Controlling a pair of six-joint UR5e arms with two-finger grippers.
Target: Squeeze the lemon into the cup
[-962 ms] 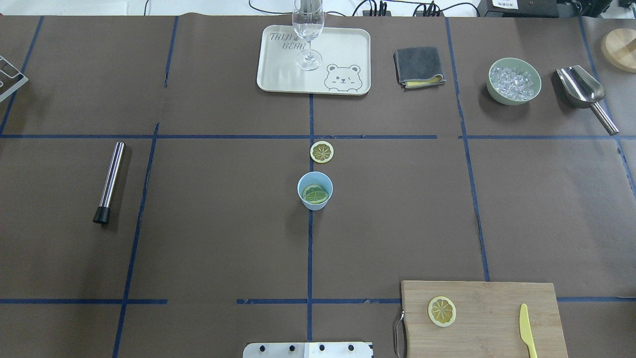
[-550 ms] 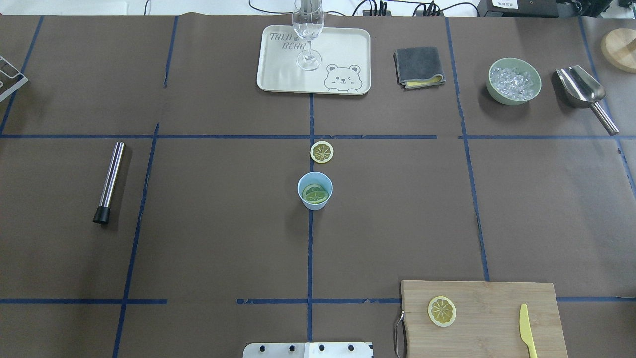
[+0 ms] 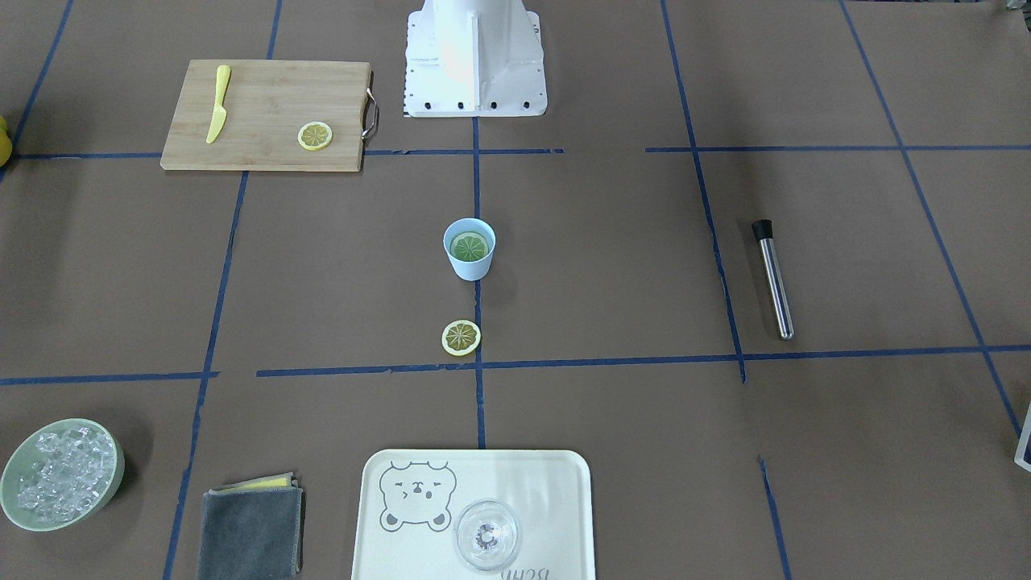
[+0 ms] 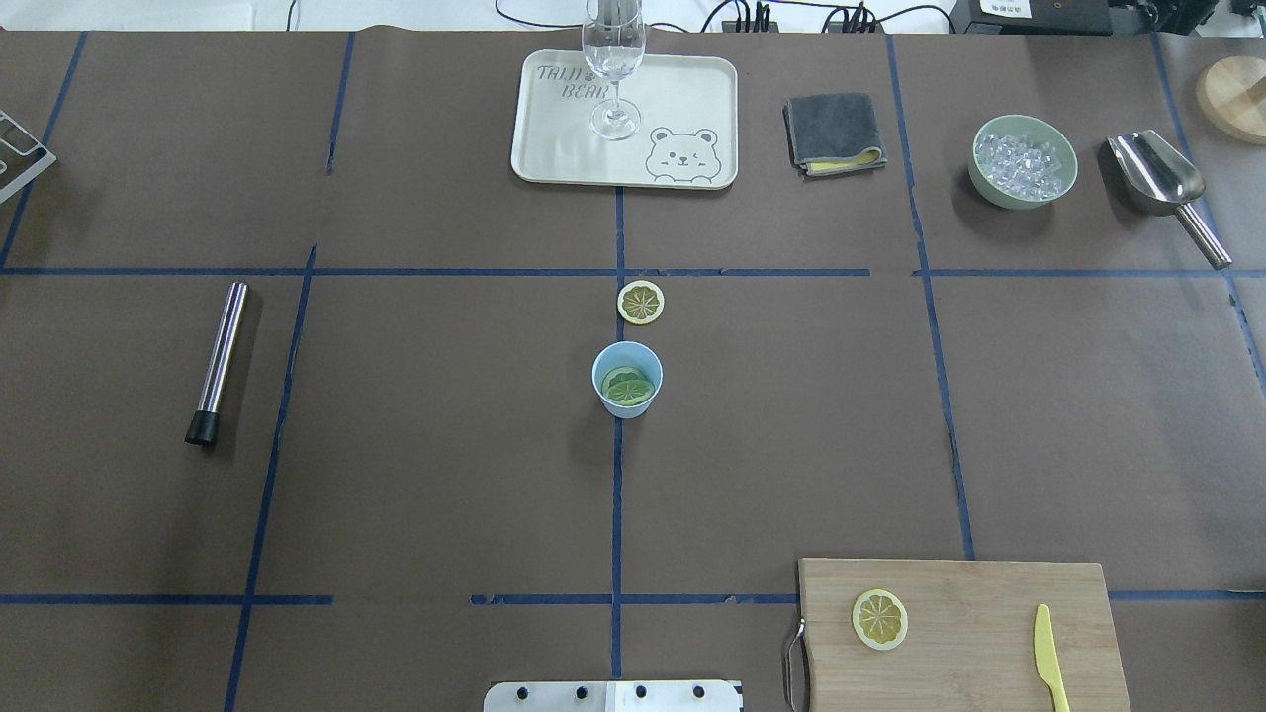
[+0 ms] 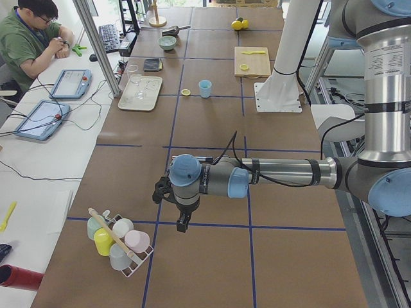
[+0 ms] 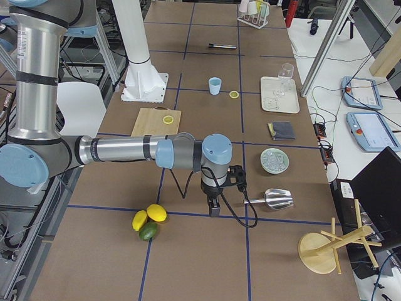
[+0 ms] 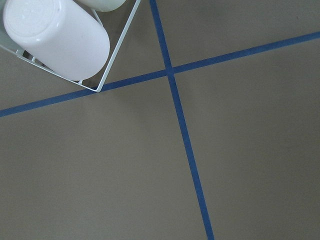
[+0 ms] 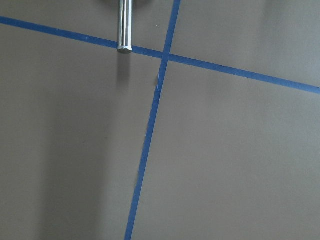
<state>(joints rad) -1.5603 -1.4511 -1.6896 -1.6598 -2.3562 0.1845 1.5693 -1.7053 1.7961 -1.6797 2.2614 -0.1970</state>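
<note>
**Cup at mid-table, both arms out at the far ends**

Here's the cup (image 4: 627, 380), light blue and upright, sitting right on the centre tape line in the middle of the table. Inside it lies a lemon slice (image 4: 629, 388), looking greenish through the blue. Just beyond the cup, on the side away from the robot, a second slice (image 4: 641, 302) lies flat on the brown paper, near the cup but not touching it.

Out to the robot's right and close to its base, there's the cutting board (image 4: 969, 613), with a third slice (image 4: 879, 619) and a yellow knife (image 4: 1048, 658) on it. At the far edge, a tray (image 4: 682, 99) carries a wine glass (image 4: 614, 59). Right of that come a folded grey cloth (image 4: 834, 133), a green bowl (image 4: 1019, 203) of ice and a metal scoop (image 4: 1157, 178). Over on the left lies a steel muddler (image 4: 220, 361).

And the arms? Well apart from the cup, both of them. The left gripper (image 5: 182, 226) points down beside the cup rack (image 5: 122, 247) at the table's left end. The right gripper (image 6: 214, 210) hangs near the whole lemons (image 6: 156, 213) at the right end. Only the side cameras catch either one, so I cannot tell whether the fingers are apart or together.
</note>
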